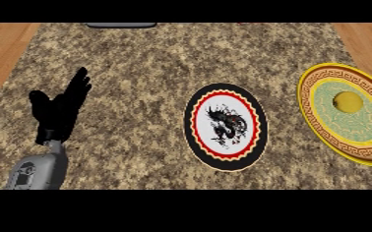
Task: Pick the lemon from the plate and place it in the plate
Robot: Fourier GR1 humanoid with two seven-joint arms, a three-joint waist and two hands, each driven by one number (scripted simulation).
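Head view: speckled granite desk fills the picture. Two plates sit on it, well apart. The black-rimmed plate with a red ring and dark dragon motif sits mid-desk and holds nothing. The gold-rimmed plate is at the right edge, partly cut off. The lemon lies on its green centre. The left hand rests at the left, fingers straight and up, holding nothing. No right hand shows.

Step judgement: ambiguous. If the gold-rimmed plate is the source, pickup is pending; if it is the target, the lemon already lies as asked. Neither plate is marked, so no move can be called from this.
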